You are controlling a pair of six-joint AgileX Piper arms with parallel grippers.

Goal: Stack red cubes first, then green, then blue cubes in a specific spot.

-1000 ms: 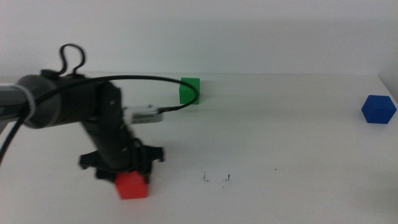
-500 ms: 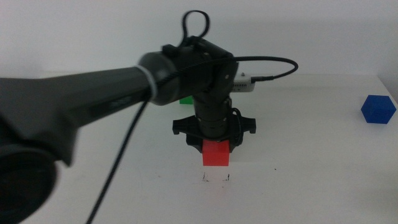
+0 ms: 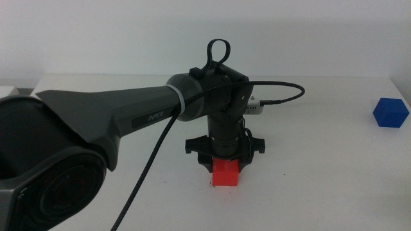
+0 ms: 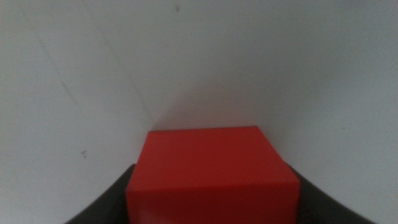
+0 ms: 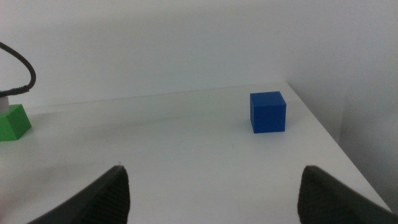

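My left gripper (image 3: pixel 225 165) is shut on the red cube (image 3: pixel 226 174) and holds it down at the tabletop in the middle of the table, over the spot with the black scribbles, which the cube mostly covers. In the left wrist view the red cube (image 4: pixel 211 180) fills the gap between the jaws. The green cube (image 5: pixel 12 122) shows only in the right wrist view; in the middle view the left arm hides it. The blue cube (image 3: pixel 390 113) sits at the far right edge and also shows in the right wrist view (image 5: pixel 268 112). My right gripper (image 5: pixel 214 199) is open and empty, out of the middle view.
The left arm (image 3: pixel 115 122) reaches in from the left across the table's middle, with its black cable (image 3: pixel 282 96) looping behind the wrist. The white table's right edge (image 5: pixel 323 134) runs close to the blue cube.
My left gripper has carried the red cube from the front left to the table's middle and lowered it onto the scribbled spot. The blue cube has not moved.
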